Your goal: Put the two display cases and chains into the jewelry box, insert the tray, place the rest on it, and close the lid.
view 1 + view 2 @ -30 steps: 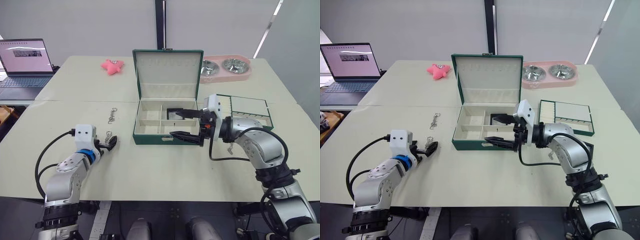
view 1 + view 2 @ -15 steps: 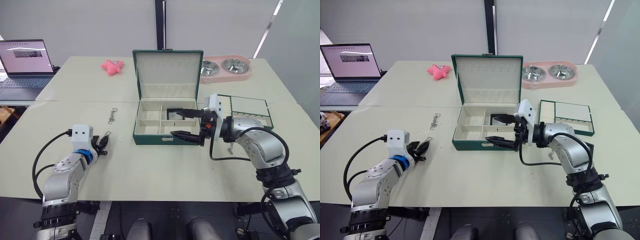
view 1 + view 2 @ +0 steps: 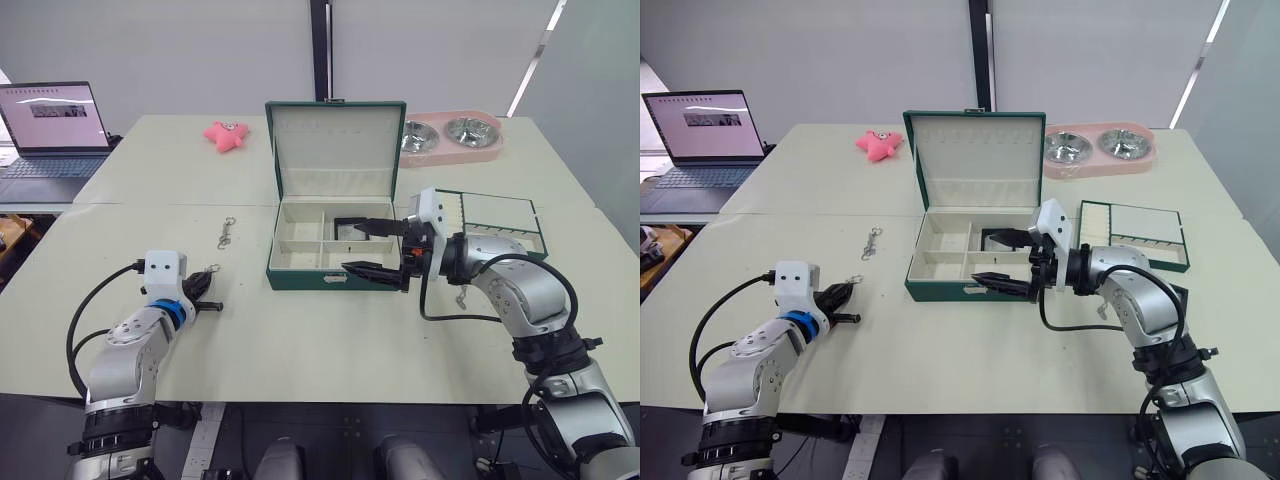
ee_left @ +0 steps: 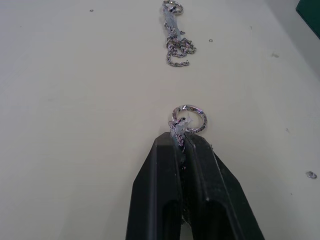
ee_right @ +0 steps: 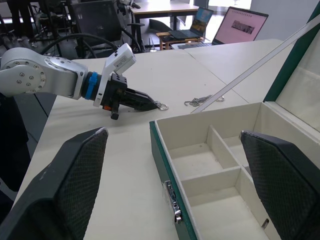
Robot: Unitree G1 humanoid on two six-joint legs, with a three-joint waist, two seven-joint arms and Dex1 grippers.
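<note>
My left gripper is shut on the end of a silver chain, whose ring sticks out past the fingertips just over the table. A second chain lies farther off on the table. The green jewelry box stands open with its lid upright. A black display case lies in its back right compartment. My right gripper hovers open at the box's front right corner, holding nothing. The green-rimmed tray lies to the right of the box. A third chain lies by my right forearm.
A pink double-bowl tray sits behind the box on the right. A pink star toy lies at the back left. An open laptop stands at the far left. Bare tabletop stretches between my arms.
My left gripper has gone from open to shut, pinching the near chain's end. The right arm and the box have not moved.
</note>
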